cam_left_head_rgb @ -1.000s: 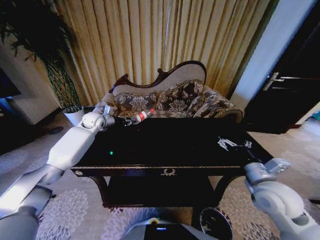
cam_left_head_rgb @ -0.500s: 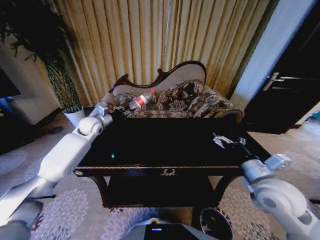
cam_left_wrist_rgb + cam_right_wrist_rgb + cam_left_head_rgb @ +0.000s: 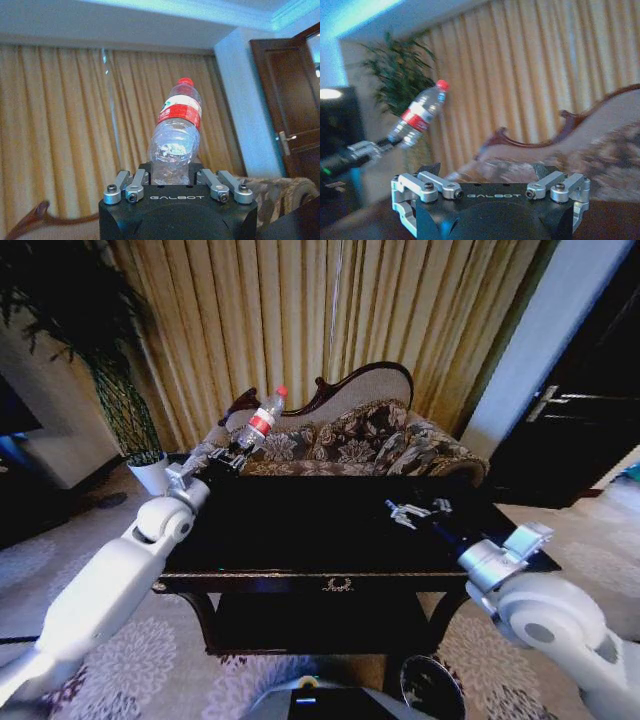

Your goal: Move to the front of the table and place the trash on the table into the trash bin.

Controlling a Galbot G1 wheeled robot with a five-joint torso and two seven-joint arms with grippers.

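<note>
Head view: the left gripper has risen since a second ago, lifting the bottle above the table's far left corner. The right gripper, fingers spread, has moved inward over the tabletop. Left wrist view: fingers clamp the bottle's base. Right wrist view: bottle tilted, cap uppermost.

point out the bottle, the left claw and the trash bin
bottle [image 3: 262, 420], head view, on its red label
left claw [image 3: 234, 454], head view, between its fingertips at the bottle's base
trash bin [image 3: 432, 687], head view, on its rim
</note>
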